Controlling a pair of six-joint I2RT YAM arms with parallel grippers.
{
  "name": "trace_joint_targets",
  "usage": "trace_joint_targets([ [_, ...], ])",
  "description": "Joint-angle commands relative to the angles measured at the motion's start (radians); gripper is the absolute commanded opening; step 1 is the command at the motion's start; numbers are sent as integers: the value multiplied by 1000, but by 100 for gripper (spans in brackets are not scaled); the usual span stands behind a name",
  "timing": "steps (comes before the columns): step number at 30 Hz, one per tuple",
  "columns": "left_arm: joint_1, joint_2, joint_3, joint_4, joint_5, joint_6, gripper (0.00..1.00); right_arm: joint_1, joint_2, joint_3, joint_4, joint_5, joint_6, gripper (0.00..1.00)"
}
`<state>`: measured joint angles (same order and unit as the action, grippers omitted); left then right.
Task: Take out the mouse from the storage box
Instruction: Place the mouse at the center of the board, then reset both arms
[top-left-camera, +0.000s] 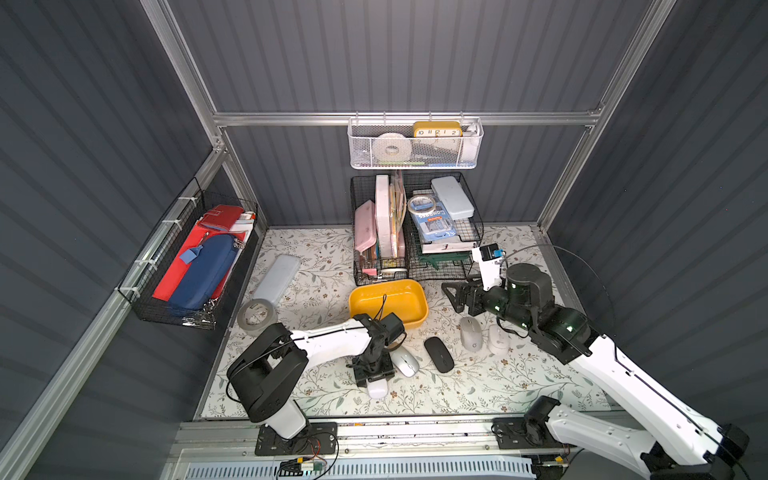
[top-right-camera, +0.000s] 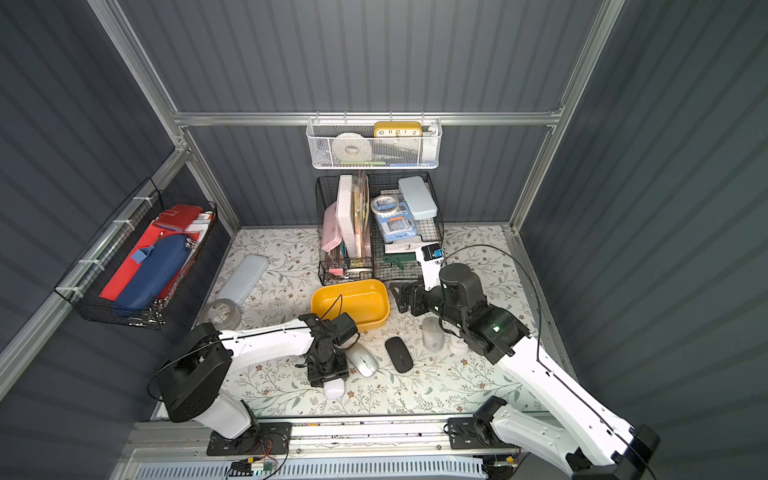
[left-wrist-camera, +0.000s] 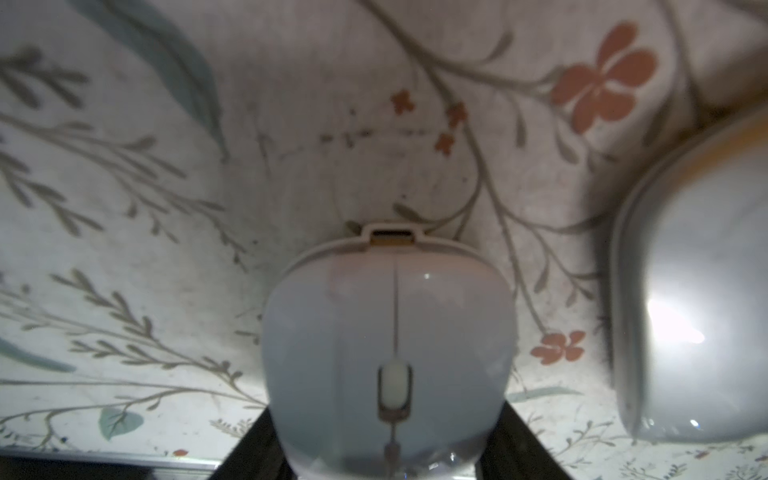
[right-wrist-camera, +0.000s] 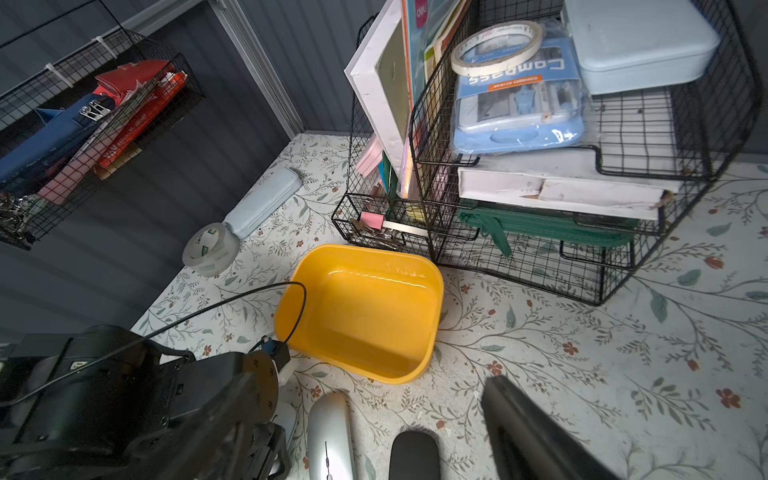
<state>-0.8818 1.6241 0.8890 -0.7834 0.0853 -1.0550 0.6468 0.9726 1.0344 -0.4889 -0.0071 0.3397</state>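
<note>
Left pincer (top-left-camera: 375, 379) is clamped on the white mouse (left-wrist-camera: 390, 353), low over the bench (top-left-camera: 478, 386), well outside the empty storage box (right-wrist-camera: 374, 249). We judge the risk lies in letting go: the silver mouse (top-left-camera: 405, 360) sits just beside, so spreading jaws could knock it. Our wrist cable (right-wrist-camera: 249, 293) loops over the box rim and may snag it. Right pincer (top-left-camera: 453, 297) hangs apart, empty.

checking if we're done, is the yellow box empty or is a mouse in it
Empty. In the right wrist view the yellow box shows only bare floor; the silver mouse and black mouse lie outside it.
</note>
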Motion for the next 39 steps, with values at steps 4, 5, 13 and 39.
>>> trace_joint_targets([
  [4, 17, 80, -45, 68, -24, 46, 25, 4, -9, 7, -32, 27, -19, 89],
  [5, 17, 83, -51, 79, -14, 52, 31, 4, -9, 9, -35, 29, -21, 90],
  [13, 14, 118, -68, 85, 0, 138, 85, 5, -11, 21, -51, 45, -27, 90],
  [39, 63, -123, 798, 116, -629, 629, 99, -34, 19, 29, -98, 710, -112, 99],
])
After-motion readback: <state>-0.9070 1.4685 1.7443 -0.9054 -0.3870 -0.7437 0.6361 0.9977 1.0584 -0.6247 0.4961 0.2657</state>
